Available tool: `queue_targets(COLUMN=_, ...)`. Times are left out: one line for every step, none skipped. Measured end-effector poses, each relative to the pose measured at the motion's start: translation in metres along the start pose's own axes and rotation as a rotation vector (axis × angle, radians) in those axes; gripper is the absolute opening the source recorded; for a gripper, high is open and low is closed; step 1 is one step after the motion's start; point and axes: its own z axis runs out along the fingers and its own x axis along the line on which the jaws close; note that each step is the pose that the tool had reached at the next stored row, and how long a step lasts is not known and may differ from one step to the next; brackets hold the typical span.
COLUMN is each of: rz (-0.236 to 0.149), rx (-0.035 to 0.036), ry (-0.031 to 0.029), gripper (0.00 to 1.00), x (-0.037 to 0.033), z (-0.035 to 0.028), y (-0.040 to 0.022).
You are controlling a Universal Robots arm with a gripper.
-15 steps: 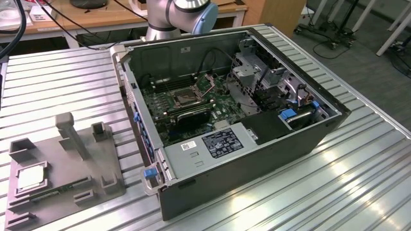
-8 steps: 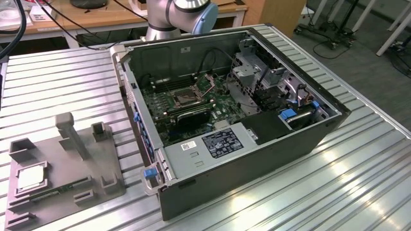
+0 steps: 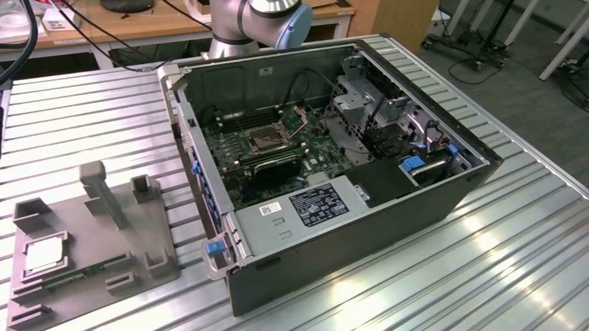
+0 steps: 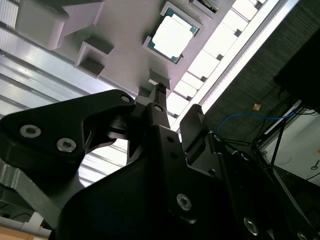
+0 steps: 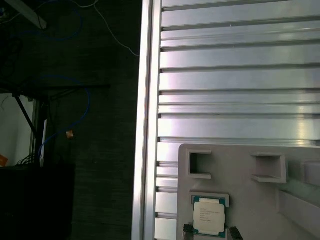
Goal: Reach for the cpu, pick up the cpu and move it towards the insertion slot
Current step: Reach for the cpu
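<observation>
cpu (image 3: 44, 256) isn't grabbed yet. The slatted metal table (image 3: 92, 117) carries the open computer case (image 3: 368, 227), with the grey tray (image 3: 92, 241) near the table's edge on the exterior view's left. The gripper (image 5: 210, 231) hangs over the tray, fingers spread wide, holding nothing. The insertion slot (image 3: 267, 141) is inside the case. The chip lies flat in a square recess by the tray's edge.

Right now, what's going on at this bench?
A robot arm has its open pincer hanging over the cpu, holding nothing. The cpu lies in a square recess of the grey plastic tray and has not been lifted yet. The insertion slot sits on the motherboard inside the open computer case, to the exterior view's right of the tray.
</observation>
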Motion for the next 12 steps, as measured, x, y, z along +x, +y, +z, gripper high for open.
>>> queue_targets(rz=0.000, rx=0.0000, ry=0.0000, gripper=0.39, x=0.0000, z=0.0000, y=0.0000)
queue_targets(rz=0.000, rx=0.0000, ry=0.0000, gripper=0.40, x=0.0000, z=0.0000, y=0.0000)
queue_targets(rz=0.000, rx=0.0001, ry=0.0000, gripper=0.40, x=0.0000, z=0.0000, y=0.0000)
queue_targets(rz=0.000, rx=0.0001, ry=0.0000, gripper=0.46, x=0.0000, z=0.0000, y=0.0000)
queue_targets(rz=0.000, rx=0.0001, ry=0.0000, gripper=0.46, x=0.0000, z=0.0000, y=0.0000)
queue_targets(rz=0.000, rx=0.0002, ry=0.0000, gripper=0.46, x=0.0000, z=0.0000, y=0.0000)
queue_targets(rz=0.000, rx=0.0002, ry=0.0001, gripper=0.46, x=0.0000, z=0.0000, y=0.0000)
queue_targets(rz=0.000, rx=0.0002, ry=0.0000, gripper=0.47, x=0.0000, z=0.0001, y=0.0000)
queue_targets(rz=0.000, rx=0.0002, ry=0.0000, gripper=0.47, x=0.0000, z=0.0001, y=0.0000)
queue_targets(rz=0.000, rx=0.0002, ry=0.0000, gripper=0.53, x=0.0000, z=0.0001, y=0.0000)
queue_targets(rz=0.000, rx=0.0002, ry=0.0000, gripper=0.53, x=0.0000, z=0.0001, y=0.0000)
queue_targets(rz=0.000, rx=0.0002, ry=0.0000, gripper=0.53, x=0.0000, z=0.0001, y=0.0000)
